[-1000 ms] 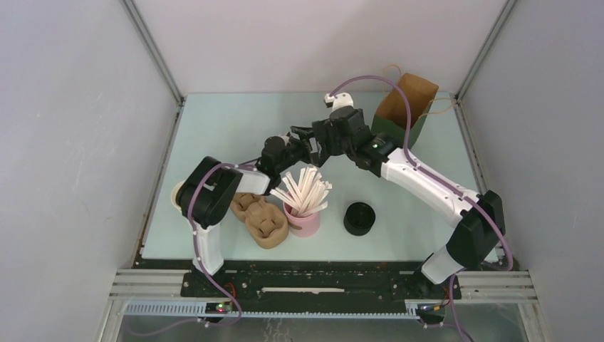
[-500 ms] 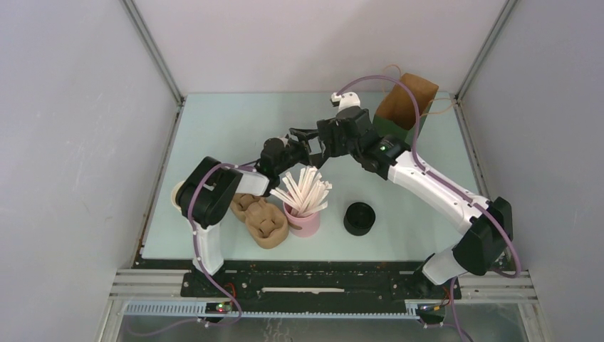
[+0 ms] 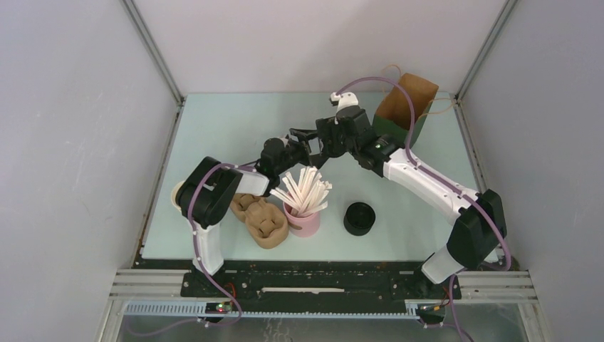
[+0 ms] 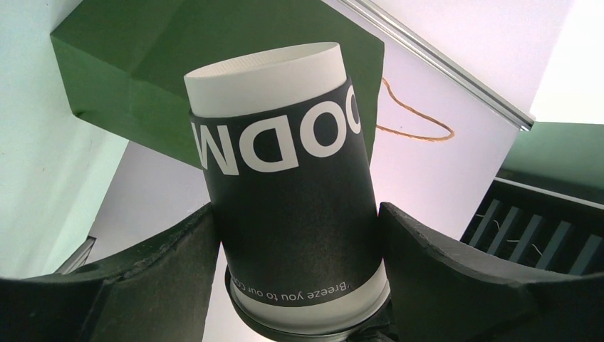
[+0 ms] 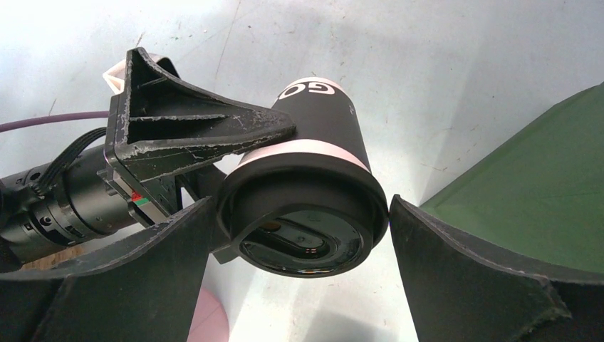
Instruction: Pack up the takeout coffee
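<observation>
The takeout coffee (image 3: 314, 142), a black paper cup with white lettering and a black lid, is held sideways above the table's middle. In the left wrist view the cup (image 4: 285, 199) sits between my left gripper's (image 4: 298, 214) fingers, which press on both its sides. In the right wrist view its lid (image 5: 306, 228) faces the camera. My right gripper's (image 5: 299, 210) fingers are open around the lid's rim. In the top view the left gripper (image 3: 305, 140) and the right gripper (image 3: 322, 140) meet at the cup.
A brown and green paper bag (image 3: 404, 108) stands open at the back right, just beyond the cup (image 5: 541, 192). A pink straw holder (image 3: 303, 222), a brown cup carrier (image 3: 262, 221), a squat black stack of lids (image 3: 359, 218) and a cup stack (image 3: 176, 194) stand near the front.
The right arm shifted slightly back and right and is still moving, its gripper open around the lid end of the cup. The left gripper still holds the cup in the same place.
</observation>
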`<control>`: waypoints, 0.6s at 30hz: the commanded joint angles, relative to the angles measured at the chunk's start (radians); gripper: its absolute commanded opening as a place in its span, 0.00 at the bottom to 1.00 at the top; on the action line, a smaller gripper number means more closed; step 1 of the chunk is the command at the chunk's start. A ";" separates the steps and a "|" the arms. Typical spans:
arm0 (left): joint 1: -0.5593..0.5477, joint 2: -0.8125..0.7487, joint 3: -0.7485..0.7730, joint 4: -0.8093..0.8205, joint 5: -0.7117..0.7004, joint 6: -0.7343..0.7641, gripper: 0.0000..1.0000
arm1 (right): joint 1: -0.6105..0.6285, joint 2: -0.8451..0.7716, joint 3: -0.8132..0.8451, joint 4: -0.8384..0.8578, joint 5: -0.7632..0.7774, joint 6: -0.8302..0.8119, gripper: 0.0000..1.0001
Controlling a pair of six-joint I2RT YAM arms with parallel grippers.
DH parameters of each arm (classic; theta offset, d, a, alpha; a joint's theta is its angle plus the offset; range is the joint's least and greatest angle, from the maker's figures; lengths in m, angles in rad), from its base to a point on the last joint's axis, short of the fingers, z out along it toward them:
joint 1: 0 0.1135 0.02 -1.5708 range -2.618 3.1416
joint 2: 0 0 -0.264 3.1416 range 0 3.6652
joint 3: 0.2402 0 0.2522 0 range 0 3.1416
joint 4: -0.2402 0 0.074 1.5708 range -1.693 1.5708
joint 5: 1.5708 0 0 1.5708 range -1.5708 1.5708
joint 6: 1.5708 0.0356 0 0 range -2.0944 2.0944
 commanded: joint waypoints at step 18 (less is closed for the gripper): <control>-0.003 -0.025 0.016 0.044 -0.002 -0.195 0.62 | 0.024 -0.106 -0.023 -0.062 0.042 0.041 1.00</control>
